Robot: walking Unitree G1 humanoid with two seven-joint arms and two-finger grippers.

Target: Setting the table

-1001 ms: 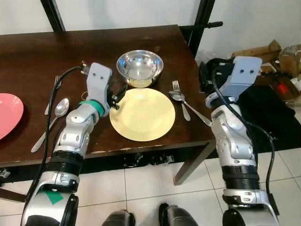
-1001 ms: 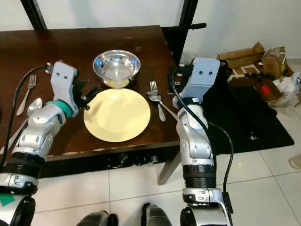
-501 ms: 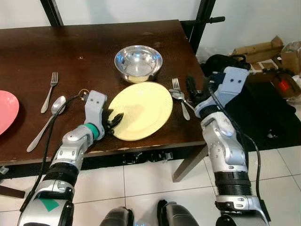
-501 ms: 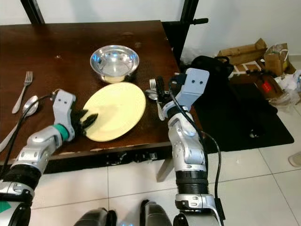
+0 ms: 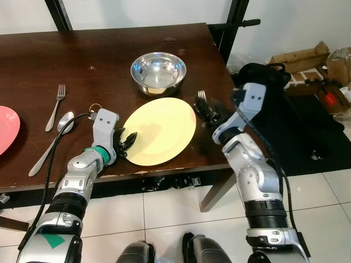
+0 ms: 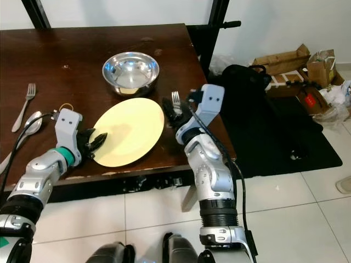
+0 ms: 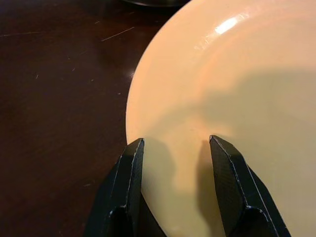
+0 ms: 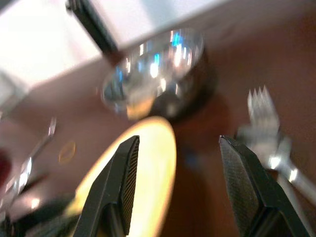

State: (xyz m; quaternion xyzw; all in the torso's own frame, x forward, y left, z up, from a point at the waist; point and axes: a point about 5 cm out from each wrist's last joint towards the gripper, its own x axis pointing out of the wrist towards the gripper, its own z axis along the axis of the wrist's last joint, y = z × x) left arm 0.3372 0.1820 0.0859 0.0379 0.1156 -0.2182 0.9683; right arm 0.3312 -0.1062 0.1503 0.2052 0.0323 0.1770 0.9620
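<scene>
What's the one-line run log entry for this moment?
left gripper: open, at yellow plate near edge | right gripper: open, above fork beside plate | steel bowl: behind plate

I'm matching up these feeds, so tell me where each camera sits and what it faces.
Left and right eye views: on the head, looking down at the table; both arms show.
Left wrist view: along the left gripper at the yellow plate; its fingers show.
Right wrist view: along the right gripper, blurred, toward the steel bowl.
All share the plate.
</scene>
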